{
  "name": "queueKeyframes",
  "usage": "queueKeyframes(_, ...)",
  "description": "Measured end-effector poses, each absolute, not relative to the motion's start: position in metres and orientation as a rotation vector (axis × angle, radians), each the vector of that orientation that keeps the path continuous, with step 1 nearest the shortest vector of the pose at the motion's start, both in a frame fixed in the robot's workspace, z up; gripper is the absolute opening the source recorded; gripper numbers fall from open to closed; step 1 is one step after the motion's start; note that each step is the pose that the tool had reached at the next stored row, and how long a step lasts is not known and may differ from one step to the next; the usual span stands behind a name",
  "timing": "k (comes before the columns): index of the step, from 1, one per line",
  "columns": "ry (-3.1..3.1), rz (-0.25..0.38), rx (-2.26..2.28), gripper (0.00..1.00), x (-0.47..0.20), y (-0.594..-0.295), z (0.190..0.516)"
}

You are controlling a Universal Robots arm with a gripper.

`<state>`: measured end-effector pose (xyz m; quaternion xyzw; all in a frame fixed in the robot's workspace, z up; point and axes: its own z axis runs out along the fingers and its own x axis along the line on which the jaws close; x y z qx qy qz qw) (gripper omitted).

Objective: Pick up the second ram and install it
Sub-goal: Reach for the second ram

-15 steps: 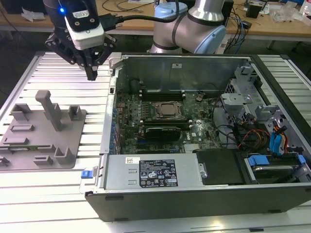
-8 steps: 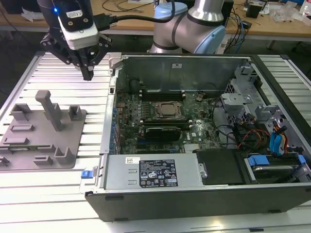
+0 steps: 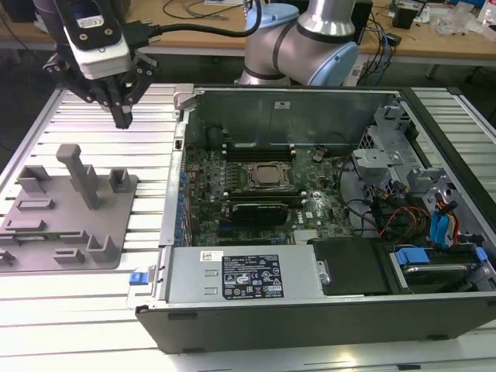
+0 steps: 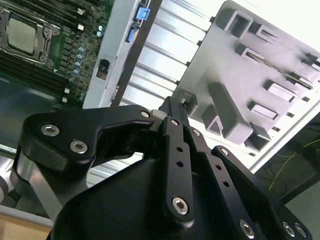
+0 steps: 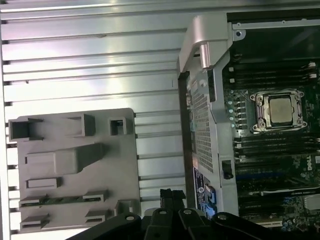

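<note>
Green second ram (image 5: 60, 200) lies in the grey plastic tray (image 5: 122, 165), apart from the gripper (image 3: 122, 118), whose fingers are pressed together, empty.

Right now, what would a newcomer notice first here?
The open computer case sits at the exterior view's right, its CPU socket bright mid-board. At that view's left the shut, empty claw hangs over the table beside the grey tray; in the first wrist view the thin green second ram seems to lie in it.
</note>
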<state>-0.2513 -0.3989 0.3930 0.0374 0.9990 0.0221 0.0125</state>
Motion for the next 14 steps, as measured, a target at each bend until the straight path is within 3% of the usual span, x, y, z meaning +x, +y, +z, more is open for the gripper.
queueKeyframes(14, 3.114, 0.069, 0.117, 0.08, -0.302, -0.399, 0.392)
